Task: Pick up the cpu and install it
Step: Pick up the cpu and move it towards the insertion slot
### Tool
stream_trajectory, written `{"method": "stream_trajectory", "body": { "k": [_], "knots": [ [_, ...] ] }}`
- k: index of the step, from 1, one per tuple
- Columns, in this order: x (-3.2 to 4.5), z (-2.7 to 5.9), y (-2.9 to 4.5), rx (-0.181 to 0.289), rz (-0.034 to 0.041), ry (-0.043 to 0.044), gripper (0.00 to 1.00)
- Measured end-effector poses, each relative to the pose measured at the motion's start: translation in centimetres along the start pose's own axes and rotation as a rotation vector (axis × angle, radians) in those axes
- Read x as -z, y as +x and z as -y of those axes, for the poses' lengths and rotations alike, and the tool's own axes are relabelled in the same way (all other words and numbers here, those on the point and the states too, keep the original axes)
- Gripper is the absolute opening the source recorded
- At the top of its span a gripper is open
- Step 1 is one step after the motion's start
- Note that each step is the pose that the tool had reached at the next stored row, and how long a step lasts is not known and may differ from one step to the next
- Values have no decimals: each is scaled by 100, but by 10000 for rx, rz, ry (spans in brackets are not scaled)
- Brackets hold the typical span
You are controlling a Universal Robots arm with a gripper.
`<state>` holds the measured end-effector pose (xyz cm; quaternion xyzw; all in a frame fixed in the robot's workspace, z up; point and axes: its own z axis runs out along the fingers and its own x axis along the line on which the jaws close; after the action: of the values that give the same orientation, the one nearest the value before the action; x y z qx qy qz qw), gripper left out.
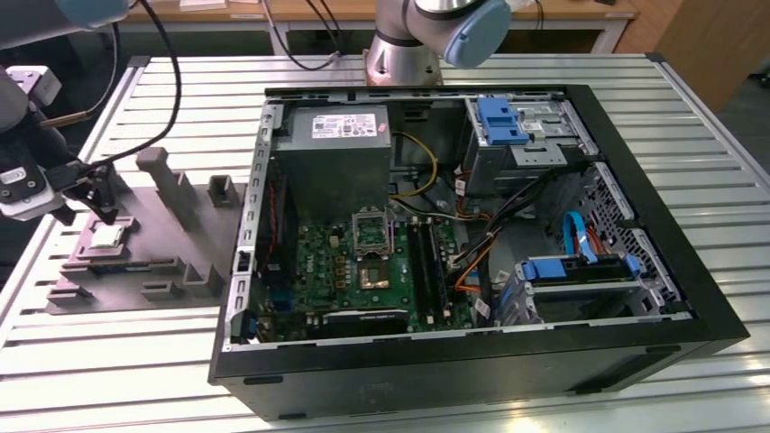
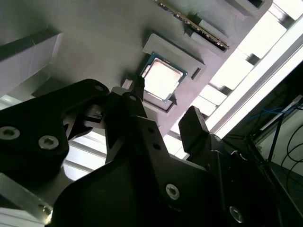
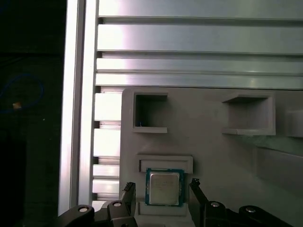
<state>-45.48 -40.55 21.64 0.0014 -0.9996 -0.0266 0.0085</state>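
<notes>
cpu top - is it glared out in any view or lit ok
Second wrist view: the cpu top is washed out to a pale glow, and the slatted table beyond it is blown white. First wrist view: evenly lit, its silvery top distinct from the grey holder. Exterior view: pale, no strong glare.

White label (image 1: 350, 126) — its print cannot be read

In the second wrist view, the tabletop (image 2: 265, 42) is washed out by glare; the claw (image 2: 165, 97) is silhouetted.
</notes>
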Motion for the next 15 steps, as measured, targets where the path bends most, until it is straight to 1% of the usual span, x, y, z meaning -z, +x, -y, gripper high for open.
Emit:
{"method": "stream_trajectory", "body": {
  "k": [5,15],
  "knots": [
    [-48,4,-12,-11,1,0,56],
    [-170,18,-20,-31,2,-1,56]
  ]
}}
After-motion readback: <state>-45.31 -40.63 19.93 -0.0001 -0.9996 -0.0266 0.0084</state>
